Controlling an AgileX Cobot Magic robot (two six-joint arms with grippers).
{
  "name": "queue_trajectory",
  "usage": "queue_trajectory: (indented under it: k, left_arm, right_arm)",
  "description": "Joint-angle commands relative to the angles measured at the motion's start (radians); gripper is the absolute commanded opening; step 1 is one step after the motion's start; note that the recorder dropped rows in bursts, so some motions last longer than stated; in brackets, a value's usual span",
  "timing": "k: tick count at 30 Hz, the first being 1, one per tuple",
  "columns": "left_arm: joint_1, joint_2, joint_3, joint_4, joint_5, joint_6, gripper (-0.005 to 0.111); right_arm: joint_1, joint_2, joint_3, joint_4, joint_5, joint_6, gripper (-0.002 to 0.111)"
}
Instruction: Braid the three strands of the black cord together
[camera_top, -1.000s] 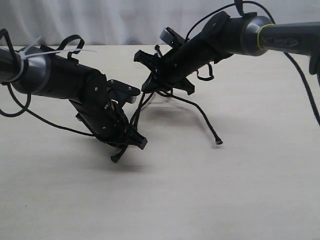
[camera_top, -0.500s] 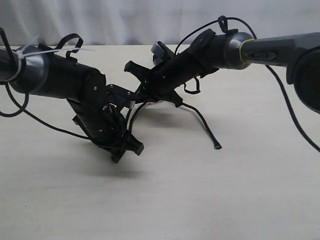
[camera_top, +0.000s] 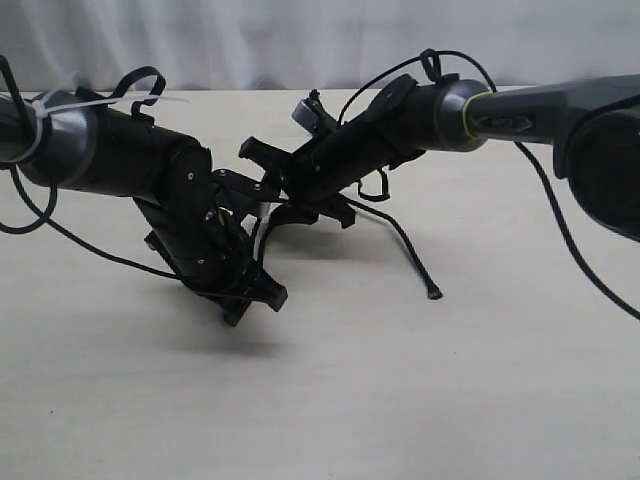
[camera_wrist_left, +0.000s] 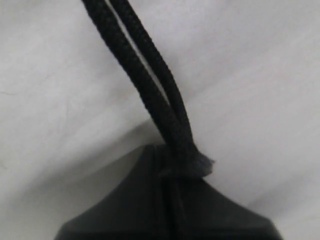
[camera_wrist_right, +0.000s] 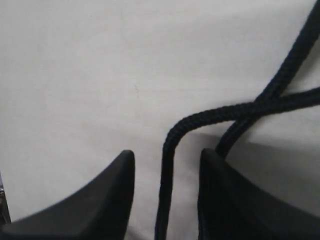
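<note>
A black cord (camera_top: 266, 232) lies on a pale table (camera_top: 480, 400), between 2 robot arms. The left gripper (camera_wrist_left: 169, 167) is shut tight and pinches 2 strands (camera_wrist_left: 150, 90) of the cord side by side. A small fuzzy bump (camera_wrist_left: 200, 164) sits on them right where they go into the jaws. In the outside view this gripper is low, close to the table, and points down to the right.

The right gripper (camera_wrist_right: 165, 165) reaches across the middle and is just above and beside the left one. Its jaws stand apart. 1 strand (camera_wrist_right: 163, 200) runs through the gap between its 2 fingers (camera_wrist_right: 112, 200), and they do not squeeze it. I cannot tell if it brushes a finger. Further out, this strand bends and crosses another strand (camera_wrist_right: 285, 70) on the table.

A loose strand (camera_top: 408, 245) runs away from the right gripper, out to the right, and lies on the table. Its little knobby tip (camera_top: 435, 293) is well apart from both grippers. The spot where the strands join is hidden behind the arms.
</note>
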Motion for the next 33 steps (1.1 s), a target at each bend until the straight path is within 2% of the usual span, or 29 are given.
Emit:
queue_trajectory:
  k: [1, 5, 13, 24, 28, 33]
  left_arm:
    - [-0.006, -0.002, 0.007, -0.006, 0.016, 0.000, 0.000]
    - [0.006, -0.005, 0.007, -0.001, 0.037, 0.000, 0.000]
    - [0.039, -0.086, 0.007, 0.036, 0.080, 0.000, 0.000]
    - [0.197, -0.143, 0.007, 0.121, 0.166, -0.007, 0.000]
    - [0.210, -0.145, 0.007, 0.126, 0.162, -0.005, 0.000]
    - [0.210, -0.182, 0.007, 0.127, 0.093, -0.005, 0.000]
  right_arm:
    - [-0.006, -0.002, -0.004, 0.008, 0.018, -0.015, 0.054]
    - [-0.016, -0.022, -0.004, 0.008, 0.041, 0.004, 0.061]
    - [-0.042, -0.056, -0.004, -0.008, 0.053, 0.020, 0.061]
    - [-0.050, -0.061, -0.004, -0.199, 0.156, 0.037, 0.061]
    - [-0.024, -0.061, -0.004, -0.277, 0.203, 0.055, 0.061]
    - [0.049, -0.061, -0.004, -0.423, 0.236, 0.094, 0.061]
